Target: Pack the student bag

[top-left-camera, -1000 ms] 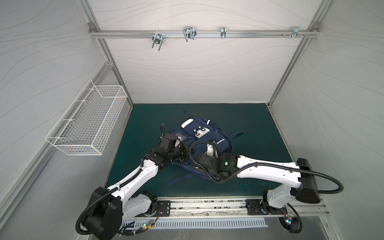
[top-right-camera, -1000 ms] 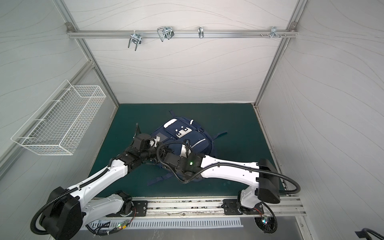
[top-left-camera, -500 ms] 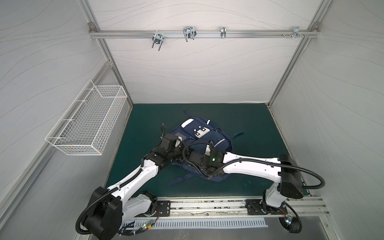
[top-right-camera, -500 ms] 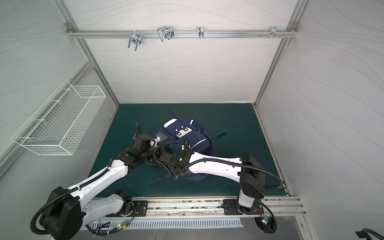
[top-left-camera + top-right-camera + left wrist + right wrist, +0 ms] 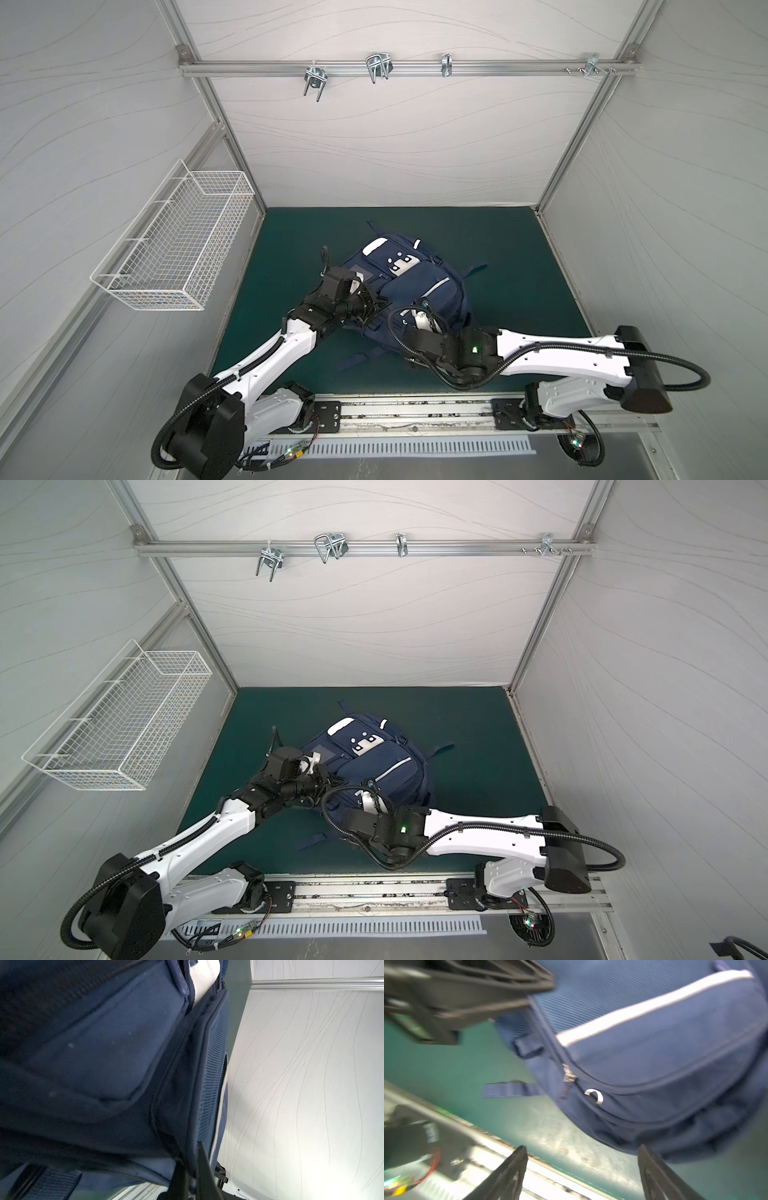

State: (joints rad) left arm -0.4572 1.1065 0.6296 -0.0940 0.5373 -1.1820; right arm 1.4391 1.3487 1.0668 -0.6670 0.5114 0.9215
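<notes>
Basically: student bag lay mid green counter, pale panel walls round it, hook rail behind, wire basket to its left. Left pincer clenched on bag fabric; right pincer released beside it.

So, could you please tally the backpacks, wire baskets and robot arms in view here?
backpack: 1
wire basket: 1
robot arms: 2
Total: 4

Dark green mat — the navy student bag lies near its middle, straps trailing outward.
</notes>
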